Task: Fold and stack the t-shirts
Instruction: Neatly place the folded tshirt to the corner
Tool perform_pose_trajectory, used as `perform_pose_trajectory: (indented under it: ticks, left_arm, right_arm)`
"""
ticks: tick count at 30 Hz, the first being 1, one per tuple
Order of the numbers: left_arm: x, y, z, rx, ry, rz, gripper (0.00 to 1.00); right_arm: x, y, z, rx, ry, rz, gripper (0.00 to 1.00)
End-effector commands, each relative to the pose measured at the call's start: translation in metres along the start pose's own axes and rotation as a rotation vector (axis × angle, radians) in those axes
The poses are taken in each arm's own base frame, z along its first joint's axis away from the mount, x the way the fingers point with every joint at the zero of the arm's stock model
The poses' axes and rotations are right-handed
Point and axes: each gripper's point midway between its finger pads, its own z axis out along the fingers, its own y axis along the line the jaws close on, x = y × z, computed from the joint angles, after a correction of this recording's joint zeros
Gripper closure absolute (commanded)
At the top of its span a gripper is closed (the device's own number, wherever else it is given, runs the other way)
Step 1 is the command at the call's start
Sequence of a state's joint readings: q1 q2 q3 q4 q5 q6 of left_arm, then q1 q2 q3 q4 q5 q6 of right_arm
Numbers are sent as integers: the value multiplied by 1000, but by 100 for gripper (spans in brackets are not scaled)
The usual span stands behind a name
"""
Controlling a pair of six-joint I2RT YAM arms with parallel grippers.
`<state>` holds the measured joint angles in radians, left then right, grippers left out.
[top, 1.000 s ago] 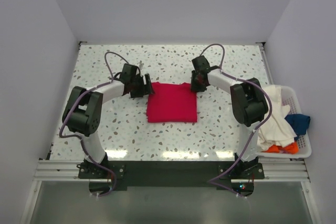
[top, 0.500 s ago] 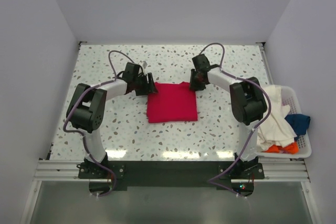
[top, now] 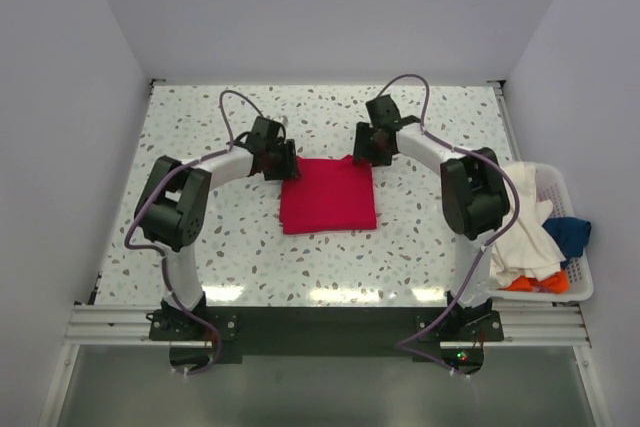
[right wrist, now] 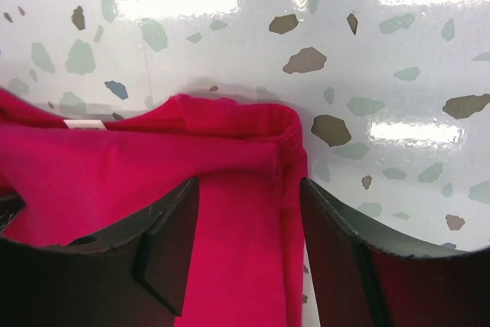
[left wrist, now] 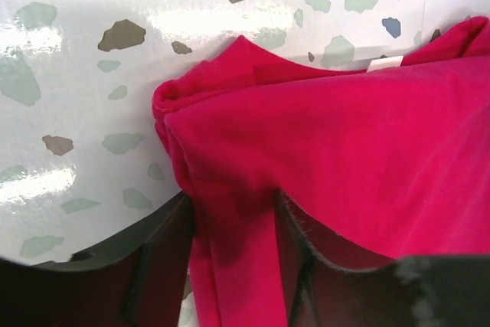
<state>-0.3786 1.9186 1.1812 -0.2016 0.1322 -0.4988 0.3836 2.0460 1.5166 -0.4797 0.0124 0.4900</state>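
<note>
Step in hand, as judged: the fold of the red tee, w/ the far-right corner being let go.

The worktop (top: 200,247) looks glossy, so the cloth will prob slide easily when dragged. The basket (top: 578,287) is parked at the right edge, twd the near-right corner. The other tees (top: 520,242) (cream-white, blue, orange) are piled in it, unfolded.

The red t-shirt (top: 328,197) is laid as a folded square about mid-worktop.

The left end effector (left wrist: 232,201) is set astride the shirt's far-left corner, w/ cloth filling the gap betw its fingers. It's not actually pinched. The right end effector (right wrist: 249,185) is parted, jaws either side of the far-right corner, nothing clamped.

Tips, imo:
- All layers should be let go, not just the top one.
- Both corners should be left level so the fold isn't skewed.
- The white label (left wrist: 383,63) on the shirt's far edge can be used as a centre ref.
</note>
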Motion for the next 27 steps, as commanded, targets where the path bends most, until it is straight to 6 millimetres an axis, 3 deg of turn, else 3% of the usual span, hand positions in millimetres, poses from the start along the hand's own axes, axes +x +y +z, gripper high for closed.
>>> perform_pose_trajectory:
  ticks: [1, 3, 5, 7, 11, 14, 17, 23, 27]
  left_arm:
    - [50, 47, 4, -203, 185, 29, 46]
    - [48, 48, -1, -201, 176, 37, 32]
    - [40, 47, -9, -197, 147, 37, 29]
    - [45, 47, -15, -181, 160, 26, 28]
    - [65, 44, -22, -131, 196, 6, 31]
    - [92, 40, -28, -73, 250, -28, 33]
    - [103, 37, -30, -44, 269, -50, 35]
    - [115, 26, -19, -5, 310, -74, 40]
    - [118, 27, -12, -11, 323, -87, 51]
  right_arm:
    - [-34, 17, -44, -64, -103, -2, 41]
    - [-36, 17, -55, -73, -121, -7, 39]
    - [-36, 17, -66, -80, -136, -10, 38]
    - [-32, 15, -70, -81, -137, -8, 38]
    - [-25, 15, -85, -110, -148, -4, 38]
    - [-22, 12, -98, -115, -170, 0, 38]
    - [-16, 13, -110, -138, -185, 11, 38]
    - [-8, 12, -132, -172, -212, 11, 38]
    - [1, 10, -143, -198, -217, 11, 39]
